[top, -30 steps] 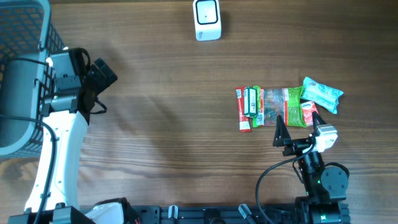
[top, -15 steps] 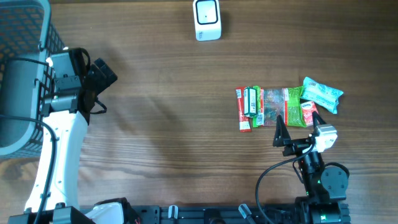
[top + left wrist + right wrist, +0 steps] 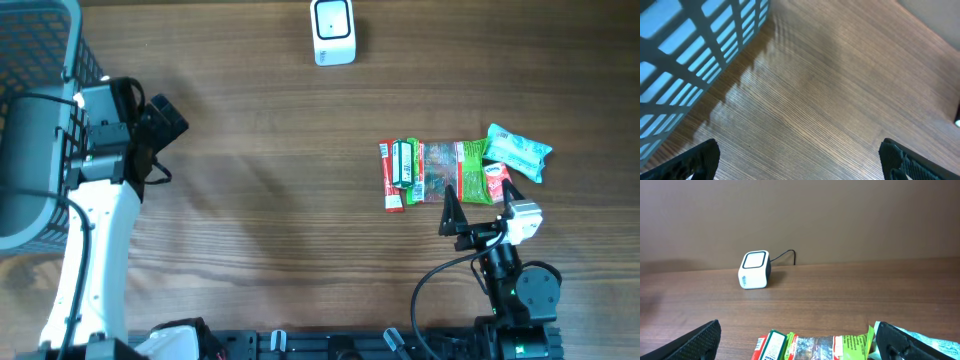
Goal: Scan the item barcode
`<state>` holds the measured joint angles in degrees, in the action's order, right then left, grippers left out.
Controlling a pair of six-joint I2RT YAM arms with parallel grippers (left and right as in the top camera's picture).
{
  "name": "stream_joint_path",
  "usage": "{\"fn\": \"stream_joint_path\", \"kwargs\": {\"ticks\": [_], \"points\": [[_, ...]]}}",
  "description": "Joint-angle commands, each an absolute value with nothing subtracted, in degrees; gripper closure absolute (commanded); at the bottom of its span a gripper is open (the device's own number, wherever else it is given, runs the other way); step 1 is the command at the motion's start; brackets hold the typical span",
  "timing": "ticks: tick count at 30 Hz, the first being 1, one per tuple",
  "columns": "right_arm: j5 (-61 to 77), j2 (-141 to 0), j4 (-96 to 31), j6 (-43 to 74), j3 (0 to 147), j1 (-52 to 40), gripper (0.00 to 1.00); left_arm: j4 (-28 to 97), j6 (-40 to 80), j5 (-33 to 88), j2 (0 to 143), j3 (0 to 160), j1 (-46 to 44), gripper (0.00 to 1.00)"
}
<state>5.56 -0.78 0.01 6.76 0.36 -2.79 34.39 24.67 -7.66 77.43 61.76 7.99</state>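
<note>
Approaching the pick: no item was lifted yet.

- Right gripper [image 3: 481, 204]: jaws spread wide, empty, poised just short of the near edge of the snack packets [image 3: 430, 172].
- Snack packets: a row lying flat on the wooden table [image 3: 260, 210], red and green wrappers overlapping, with a teal packet [image 3: 518, 153] at the right end.
- Barcode scanner [image 3: 333, 32]: white, at the table's far edge, well apart from the packets, its window turned roughly toward the arms.
- Left gripper [image 3: 799, 157]: jaws wide, empty, over bare wood beside the blue mesh basket [image 3: 40, 70].

Next move, by judgement: the right arm would need to drop onto one packet, close across its narrow side without dragging its neighbours, then carry it to the scanner window. Which face bore the barcode could not be told.
</note>
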Motion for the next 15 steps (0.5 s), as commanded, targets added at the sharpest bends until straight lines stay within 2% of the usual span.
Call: {"fn": "stream_joint_path", "kwargs": {"ticks": [1,9,15], "points": [[6.04,-0.54,0.32,6.02,0.30,-2.61,0.00,34.35,24.40,-8.21,66.57,61.80,8.16,0.00],[6.04,-0.54,0.32,6.02,0.30,-2.61,0.00,34.35,24.40,-8.21,43.86,61.80,8.16,0.00],[6.04,-0.54,0.32,6.02,0.30,-2.59,0.00,34.37,24.40,-8.25,36.10,60.99,8.16,0.00]]}}
